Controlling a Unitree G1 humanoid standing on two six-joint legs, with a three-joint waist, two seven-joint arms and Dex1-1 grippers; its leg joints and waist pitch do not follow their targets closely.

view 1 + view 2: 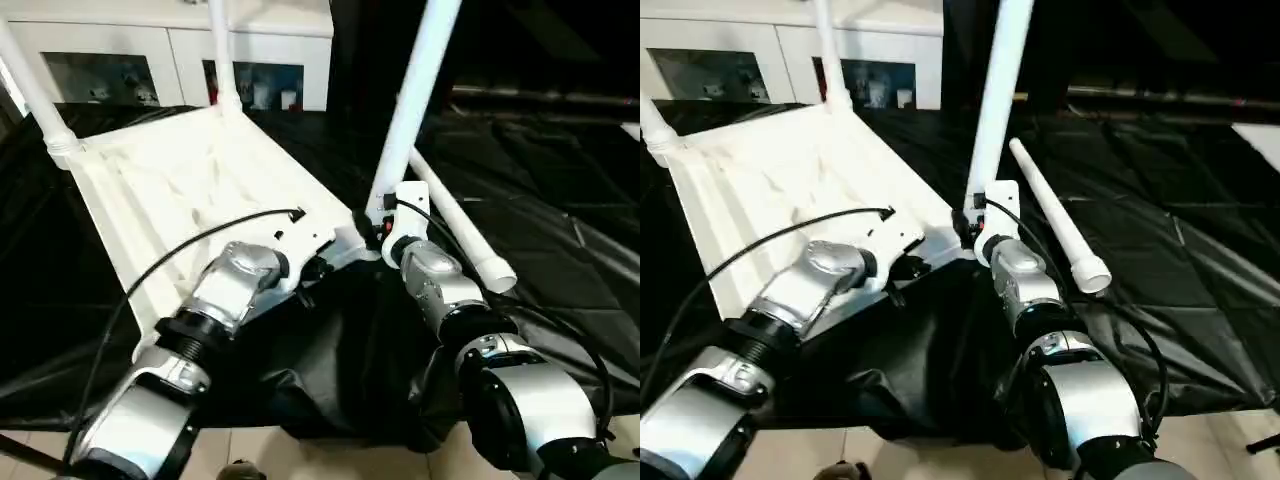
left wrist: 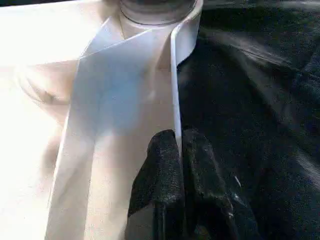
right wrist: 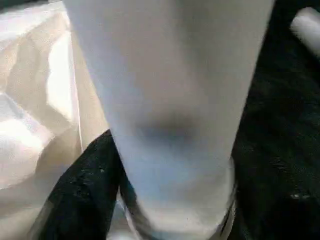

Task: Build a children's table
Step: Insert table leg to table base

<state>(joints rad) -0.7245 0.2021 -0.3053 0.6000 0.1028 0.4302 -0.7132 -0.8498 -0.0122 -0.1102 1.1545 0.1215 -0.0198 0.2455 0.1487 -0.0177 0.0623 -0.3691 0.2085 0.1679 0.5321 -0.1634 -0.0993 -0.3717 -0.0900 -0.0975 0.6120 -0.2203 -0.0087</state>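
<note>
Looking down over my two silver forearms, I am seeing a black sheet [image 1: 560,250] covering the whole work surface, wrinkling and drooping over the near edge. Behind it a white cabinet [image 1: 180,50] with glass doors is standing against the back.

Lying upside down on the sheet is the table top [image 1: 180,190], ribbed underside facing up, tilting so its far left corner is sitting higher than the near right one. Three legs are standing in its corner sockets: the far left leg [image 1: 30,90], the far middle leg [image 1: 220,60] and the near right leg [image 1: 415,100], which is leaning to the right as it rises. A fourth leg [image 1: 460,230] is lying loose on the sheet, just right of the top, its capped end pointing toward me.

My left gripper [image 2: 177,165] is pinching the thin near rim of the table top, both black fingers [image 2: 160,170] pressing tight against the wall just below the corner socket [image 2: 160,15].

My right gripper [image 1: 380,225] is sitting at the foot of the near right leg. In the right wrist view that leg is running close in front of the camera, with one black finger [image 3: 85,195] showing beside it. Whether the jaws are gripping the leg or standing loose around it, I cannot tell.
</note>
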